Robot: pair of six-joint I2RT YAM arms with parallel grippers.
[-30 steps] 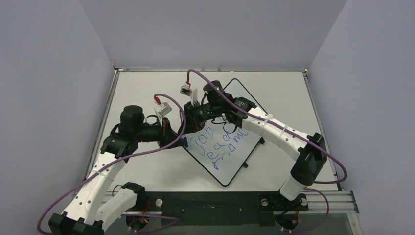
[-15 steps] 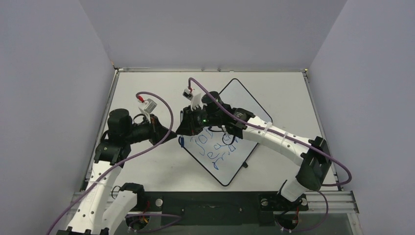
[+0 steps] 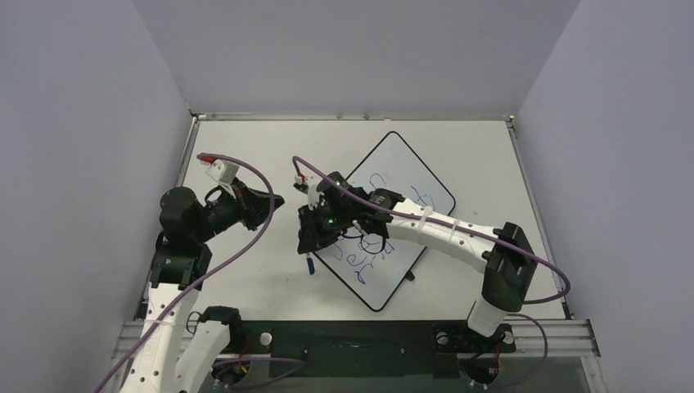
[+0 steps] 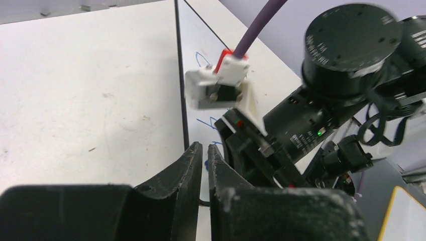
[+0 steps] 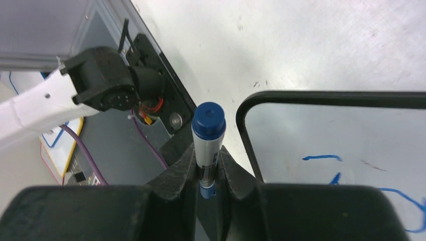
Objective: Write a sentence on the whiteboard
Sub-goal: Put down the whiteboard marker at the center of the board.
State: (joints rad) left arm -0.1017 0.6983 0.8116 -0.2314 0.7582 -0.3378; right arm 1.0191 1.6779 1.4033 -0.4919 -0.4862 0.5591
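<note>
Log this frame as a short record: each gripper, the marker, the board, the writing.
left gripper: shut, empty, clear of the whiteboard
right gripper: shut on the marker
marker position: just off the whiteboard's corner, blue end pointing away from the wrist
sentence: blue lettering on the whiteboard, partly hidden

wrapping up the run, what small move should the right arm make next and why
Probably lower the capped marker to the table and release: the right gripper holds it just off the whiteboard corner, with blue lettering already on it.
</note>
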